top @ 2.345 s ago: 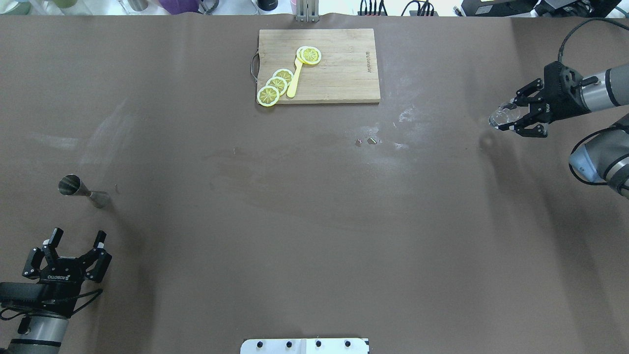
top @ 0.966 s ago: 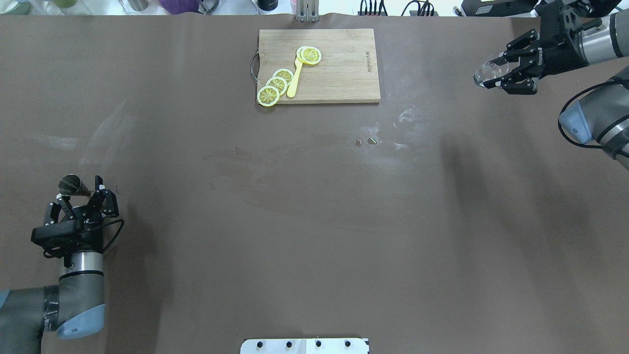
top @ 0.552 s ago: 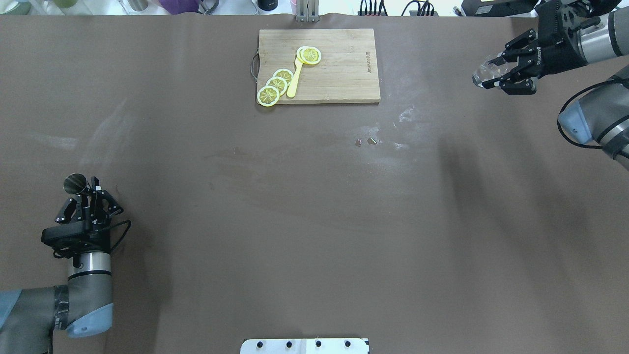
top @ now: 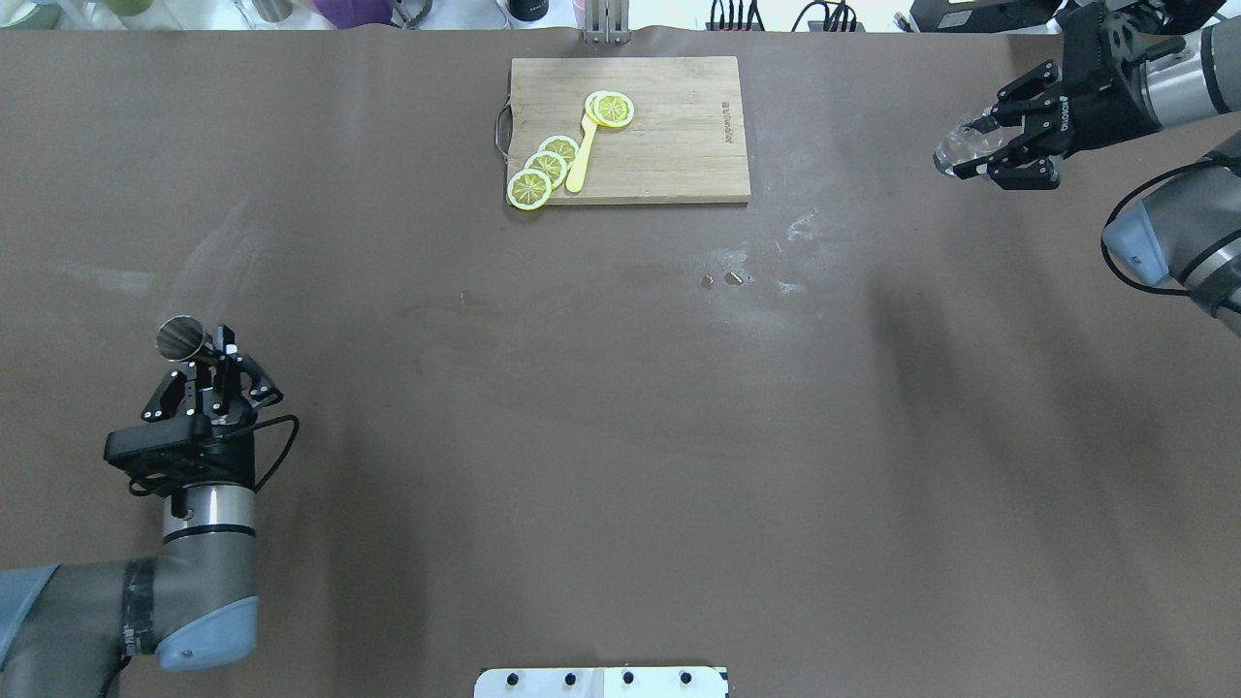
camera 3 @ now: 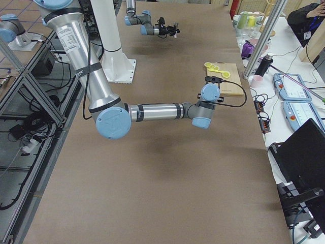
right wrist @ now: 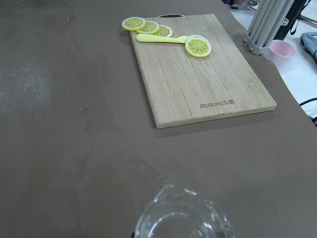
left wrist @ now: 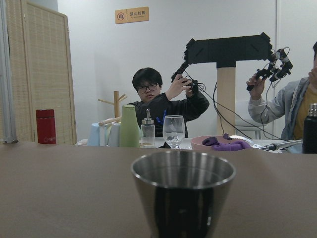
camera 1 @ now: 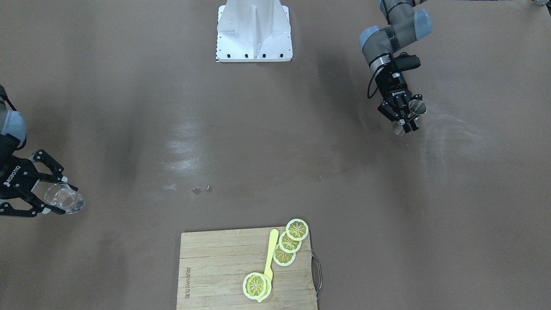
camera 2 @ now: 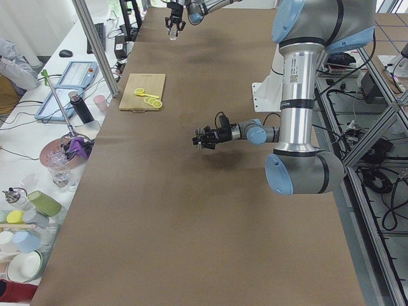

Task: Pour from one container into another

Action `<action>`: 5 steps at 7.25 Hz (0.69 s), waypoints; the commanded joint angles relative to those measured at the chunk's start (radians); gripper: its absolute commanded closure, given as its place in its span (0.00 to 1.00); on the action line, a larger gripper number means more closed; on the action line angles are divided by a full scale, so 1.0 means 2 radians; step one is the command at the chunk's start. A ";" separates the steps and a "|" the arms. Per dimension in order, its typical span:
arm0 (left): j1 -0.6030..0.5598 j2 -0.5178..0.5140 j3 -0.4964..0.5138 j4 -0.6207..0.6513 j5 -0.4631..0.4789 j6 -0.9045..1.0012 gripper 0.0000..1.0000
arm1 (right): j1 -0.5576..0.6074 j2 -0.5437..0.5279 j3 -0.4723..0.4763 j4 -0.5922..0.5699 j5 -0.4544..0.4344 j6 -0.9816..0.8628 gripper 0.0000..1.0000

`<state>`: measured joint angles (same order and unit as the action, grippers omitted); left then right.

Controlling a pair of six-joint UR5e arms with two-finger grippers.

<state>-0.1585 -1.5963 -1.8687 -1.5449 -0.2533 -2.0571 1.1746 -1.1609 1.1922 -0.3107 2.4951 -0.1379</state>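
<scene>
Clock directions are read on the overhead view, with 12 at the far edge from the robot.

The jigger (top: 181, 339) is clamped at its narrow waist by the left jaws, which are closed on it, at about 8 o'clock near the left edge of the desk (top: 620, 436). It appears raised just off the desk, with a shadow seen under it in the left side view. Its mouth is kept upward in the left wrist view, judged so that it can receive the pour.

The glass cup (top: 960, 147) is gripped by its sides in the right jaws, which are closed around it. It is held clear of the desk at about 2 o'clock, near the far right corner. Its rim is seen from above in the right wrist view. Whether liquid is inside cannot be told.

The two vessels are well apart, at opposite ends of the desk. A meeting nearer the middle is judged to be needed before any tilting is done.

A cutting board (top: 669, 126) is seen at 12 o'clock, with lemon slices (top: 546, 167) and a yellow utensil (top: 582, 160) on it. Small bits (top: 722, 279) and pale smears are noted just past centre toward 1 o'clock. None of these is judged to be in the way, since the vessels are carried above the desk.
</scene>
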 commanded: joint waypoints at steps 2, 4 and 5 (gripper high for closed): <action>-0.007 -0.175 0.013 0.002 -0.004 0.215 1.00 | 0.009 0.002 0.020 -0.018 0.010 0.000 1.00; -0.007 -0.267 0.086 -0.002 -0.002 0.280 1.00 | 0.009 -0.001 0.088 -0.086 0.017 0.000 1.00; -0.008 -0.294 0.119 -0.009 -0.002 0.285 1.00 | 0.005 -0.001 0.115 -0.107 0.017 0.000 1.00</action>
<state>-0.1733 -2.0947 -1.7178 -1.5504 -0.2584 -1.5336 1.1893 -1.1619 1.3497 -0.4613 2.5242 -0.1381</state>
